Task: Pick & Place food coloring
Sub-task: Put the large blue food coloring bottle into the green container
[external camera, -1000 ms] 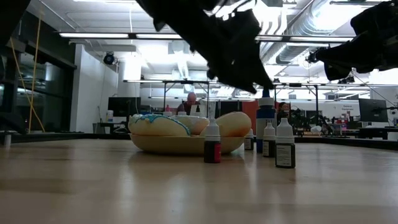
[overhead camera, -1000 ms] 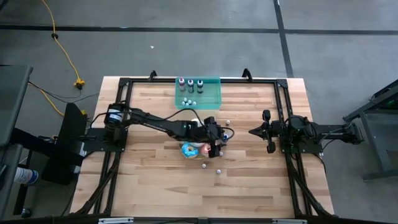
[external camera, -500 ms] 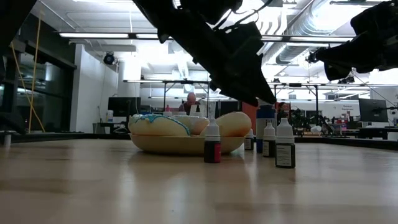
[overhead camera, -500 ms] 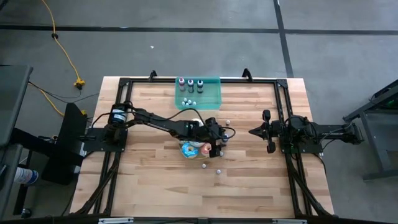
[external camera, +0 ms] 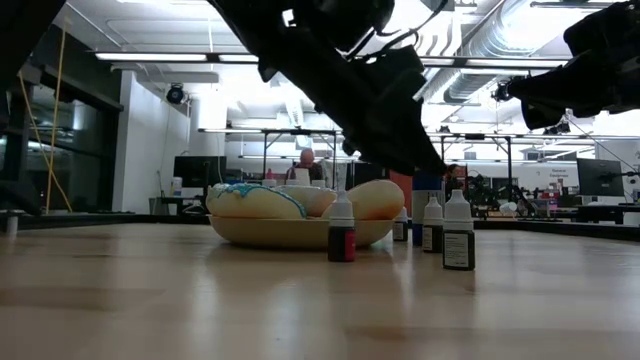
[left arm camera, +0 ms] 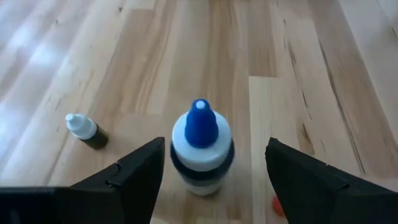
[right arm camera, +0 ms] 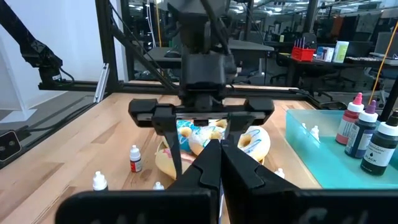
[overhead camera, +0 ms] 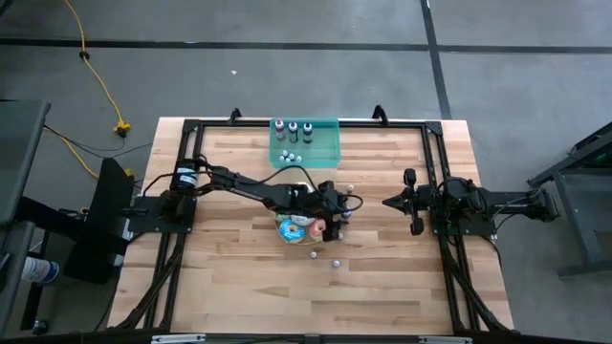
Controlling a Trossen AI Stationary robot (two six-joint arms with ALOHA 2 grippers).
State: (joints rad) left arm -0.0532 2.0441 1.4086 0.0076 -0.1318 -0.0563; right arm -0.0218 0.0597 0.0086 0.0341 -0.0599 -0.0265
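Observation:
A food coloring bottle (left arm camera: 201,152) with a blue cap and white shoulder stands upright on the wooden table. My left gripper (left arm camera: 214,171) is open around it, one finger on each side, with a gap to the bottle on both sides. In the high view that gripper (overhead camera: 338,218) is beside the donut bowl (overhead camera: 295,228). More small bottles (external camera: 341,232) (external camera: 458,233) stand on the table nearby, and another (left arm camera: 84,129) is just beyond the left finger. My right gripper (right arm camera: 219,163) is shut and waits at the table's right (overhead camera: 390,203).
A translucent teal tray (overhead camera: 326,151) at the far edge holds three taller bottles (overhead camera: 293,128) and some small ones. Loose bottles (overhead camera: 312,255) (overhead camera: 336,262) (overhead camera: 350,187) are scattered around the bowl. A dark frame (overhead camera: 435,172) borders the table.
My left gripper has sunk toward the table over the blue-capped bottle; in the low view it now hides the bottle's cap, which showed a second ago. The bottles and the bowl have stayed in place.

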